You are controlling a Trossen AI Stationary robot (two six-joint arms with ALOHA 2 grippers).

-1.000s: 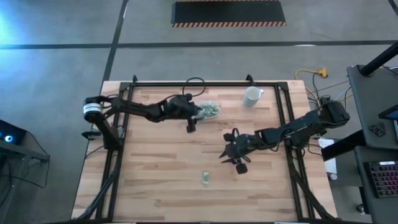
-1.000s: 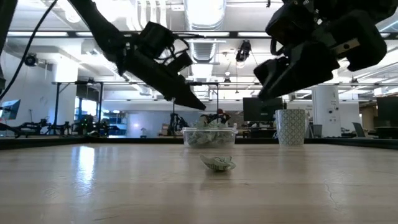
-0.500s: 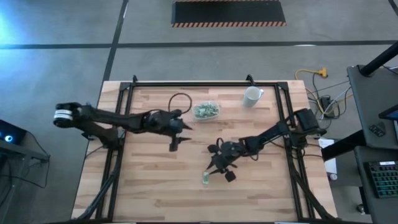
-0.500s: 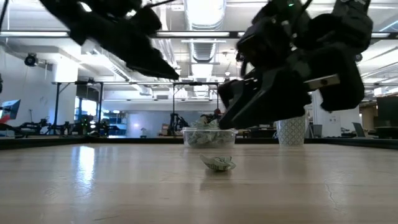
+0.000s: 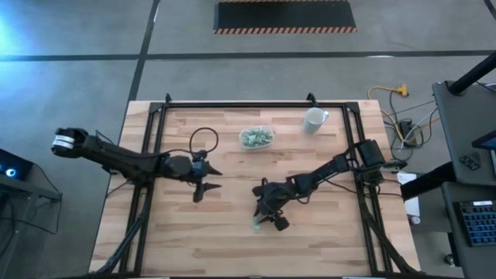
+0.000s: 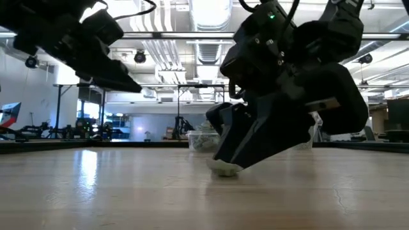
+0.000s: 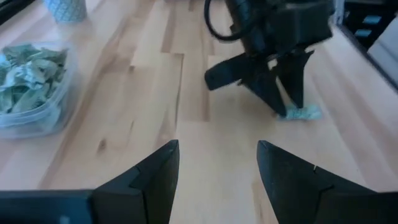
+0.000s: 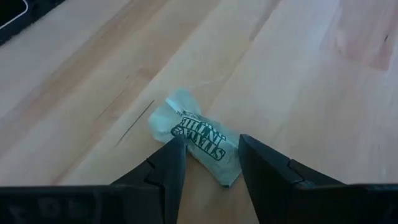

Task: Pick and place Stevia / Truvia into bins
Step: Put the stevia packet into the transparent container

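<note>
A single crumpled light-green and white Stevia packet (image 8: 196,146) lies flat on the wood table (image 5: 254,225). My right gripper (image 8: 211,144) is open and low over it, one finger on each side of the packet's end; in the low view the gripper (image 6: 229,160) reaches down to the packet (image 6: 223,170). The clear bin (image 5: 256,137) sits toward the far edge with several packets inside (image 7: 28,81). My left gripper (image 5: 206,180) is open, holds nothing, and hovers left of centre (image 7: 217,152). My right gripper comes down at the packet slanting from above and from the table's right. Its open fingertips (image 8: 176,149) stand on either side of the packet's end (image 8: 186,138). I cannot tell whether they touch it. The packet lies flat on the table.
A white cup (image 5: 314,119) stands near the far right corner, right of the bin. Black frame rails (image 5: 147,155) run along the table's sides and far edge. Bare wood lies between the two grippers and along the near edge.
My right gripper has moved toward the table's left and near edge and down onto the lone packet. My left gripper has drawn back from the bin toward the table's left and near edge. The packet has stayed where it was.
</note>
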